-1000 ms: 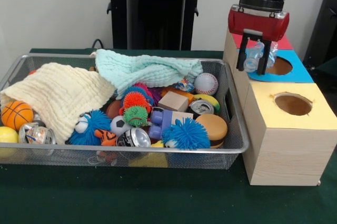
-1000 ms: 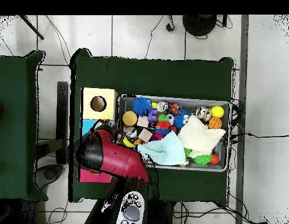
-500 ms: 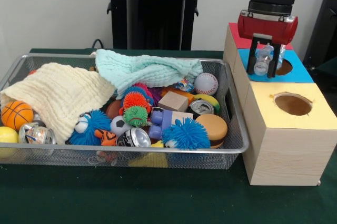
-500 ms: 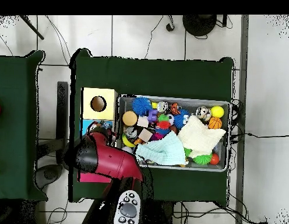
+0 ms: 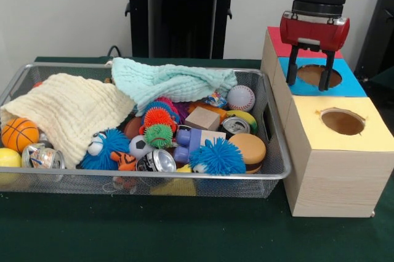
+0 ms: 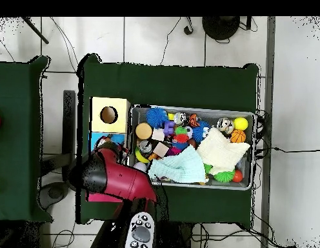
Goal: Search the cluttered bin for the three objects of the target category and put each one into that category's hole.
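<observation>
Hanging upright above blue box's hole (image 5: pixel 320 75), gripper (image 5: pixel 309 82) spread open, empty; wire bin (image 5: pixel 274 162) beside boxes crammed with cans (image 5: pixel 236 125), balls, spiky toys, two cloths; yellow box's hole (image 5: pixel 343 122) empty

Green-covered table (image 5: pixel 184 237) carries everything; a second green table (image 6: pixel 14 129) stands apart at the overhead view's left edge. Cables (image 6: pixel 279 152) trail across the tiled floor (image 6: pixel 291 84).
</observation>
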`<action>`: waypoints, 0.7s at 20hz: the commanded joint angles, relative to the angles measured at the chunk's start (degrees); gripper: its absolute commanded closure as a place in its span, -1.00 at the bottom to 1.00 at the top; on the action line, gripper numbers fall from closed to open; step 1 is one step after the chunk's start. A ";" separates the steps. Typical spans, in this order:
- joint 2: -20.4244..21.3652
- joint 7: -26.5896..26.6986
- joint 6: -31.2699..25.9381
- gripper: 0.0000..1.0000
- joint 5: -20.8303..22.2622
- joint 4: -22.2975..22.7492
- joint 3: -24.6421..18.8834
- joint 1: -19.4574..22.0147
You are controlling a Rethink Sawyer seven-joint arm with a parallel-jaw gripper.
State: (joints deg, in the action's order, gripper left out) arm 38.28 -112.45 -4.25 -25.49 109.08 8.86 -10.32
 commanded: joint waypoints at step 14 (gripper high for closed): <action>-0.52 -13.42 -3.86 -1.00 -2.77 3.04 -1.48 -1.04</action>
State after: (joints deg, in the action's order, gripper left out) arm 38.93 -112.45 -4.26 -25.63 110.13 8.63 -10.70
